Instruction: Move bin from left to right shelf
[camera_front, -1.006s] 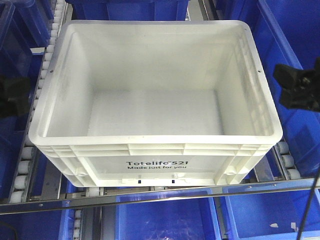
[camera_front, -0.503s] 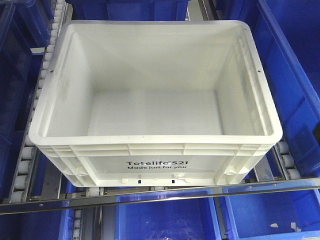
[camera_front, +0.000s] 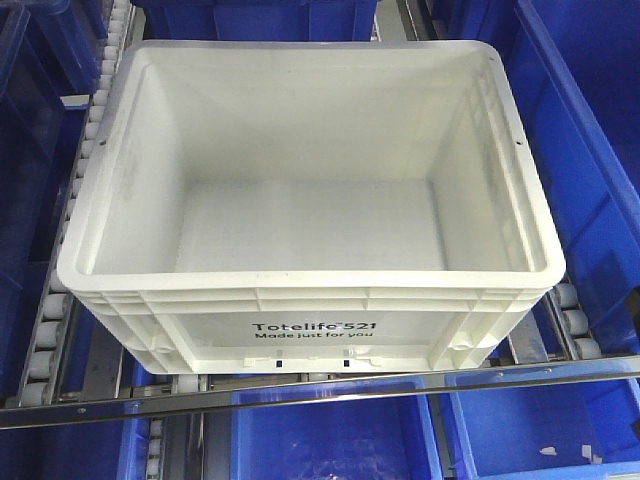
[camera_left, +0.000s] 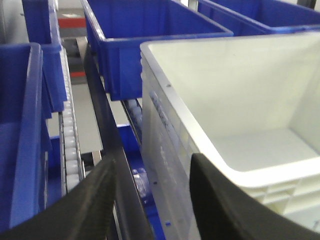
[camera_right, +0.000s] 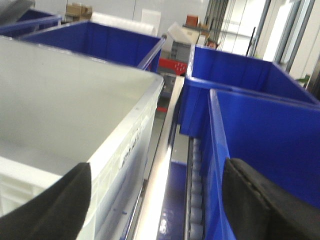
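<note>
1. Vs 2 s ago: both black grippers, then at the front view's L and R edges, are all but gone from it; bin unmoved.
2. Front view alone shows the "Totelife 521" print; bin sits on roller rails w/ blue bins around. Wrist views alone show the grippers clearly.
3. Left gripper spread wide, empty, in front of bin. Right gripper wide apart, empty, clear of bin.

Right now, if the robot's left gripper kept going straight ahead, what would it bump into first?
Probably the black rail beside the white bin, which runs between the open left gripper fingers. Depth is hard to judge.
</note>
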